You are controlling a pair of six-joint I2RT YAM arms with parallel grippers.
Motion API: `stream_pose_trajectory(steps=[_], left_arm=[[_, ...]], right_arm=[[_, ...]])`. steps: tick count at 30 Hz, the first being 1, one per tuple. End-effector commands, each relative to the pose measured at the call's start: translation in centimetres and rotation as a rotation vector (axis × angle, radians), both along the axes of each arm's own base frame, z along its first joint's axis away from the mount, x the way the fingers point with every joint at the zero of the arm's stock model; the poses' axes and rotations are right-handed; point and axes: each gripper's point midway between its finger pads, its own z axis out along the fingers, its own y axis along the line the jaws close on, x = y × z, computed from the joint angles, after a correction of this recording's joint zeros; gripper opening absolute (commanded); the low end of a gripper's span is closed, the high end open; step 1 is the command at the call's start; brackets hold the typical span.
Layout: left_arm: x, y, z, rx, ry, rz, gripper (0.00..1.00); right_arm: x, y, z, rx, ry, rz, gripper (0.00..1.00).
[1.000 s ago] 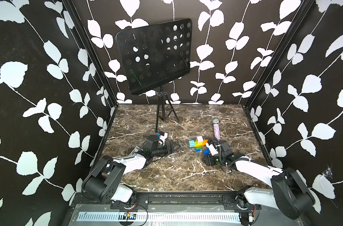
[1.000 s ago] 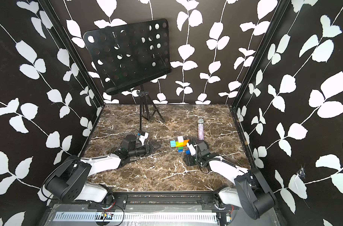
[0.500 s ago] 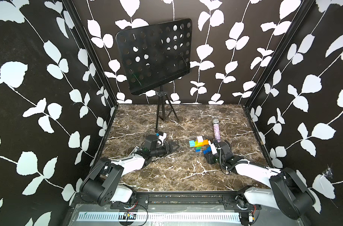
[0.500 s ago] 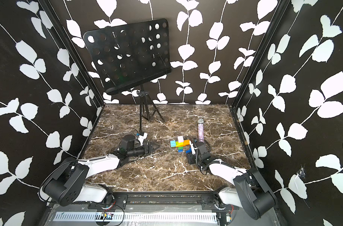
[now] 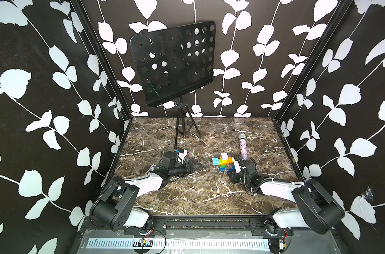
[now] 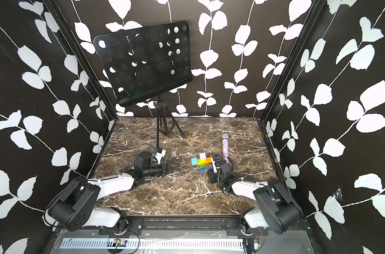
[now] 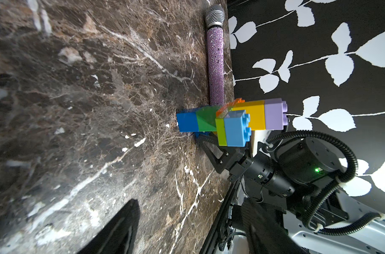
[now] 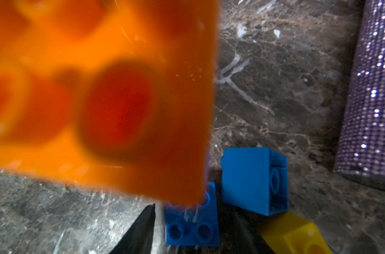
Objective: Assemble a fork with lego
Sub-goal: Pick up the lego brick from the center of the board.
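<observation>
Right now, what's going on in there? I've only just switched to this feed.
The right gripper is down at the foot of the fork, which seems to stand upright beside the microphone. Its jaws straddle a blue brick, grip unclear. A second blue brick and a yellow brick lie loose close by. The left gripper hangs open and empty above the table, well apart.
</observation>
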Motion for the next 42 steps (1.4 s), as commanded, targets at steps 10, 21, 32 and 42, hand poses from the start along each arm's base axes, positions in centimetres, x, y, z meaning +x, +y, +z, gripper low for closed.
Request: stream_pose_trajectory(steps=[10,21,32,42], left_arm=[[0.1,0.6,0.3,0.009,0.000,0.009,0.75],[1.6,-1.1,2.0,-0.101,0.007,0.032,0.74],[2.2,-1.8,3.4,-0.078,-0.010,0.010,0.74],[3.1,-1.8,6.1,-0.050,-0.051,-0.055,0.74]], right_arm=[[-0.7,0.6,0.3,-0.023,-0.018,0.086,0.38],[-1.2,0.5,2.5,0.002,-0.068,0.110,0.21],[-4.9,2.5,7.3,0.082,0.056,0.302,0.22],[-7.8,2.4,13.0,-0.101,0.048,0.647,0.25]])
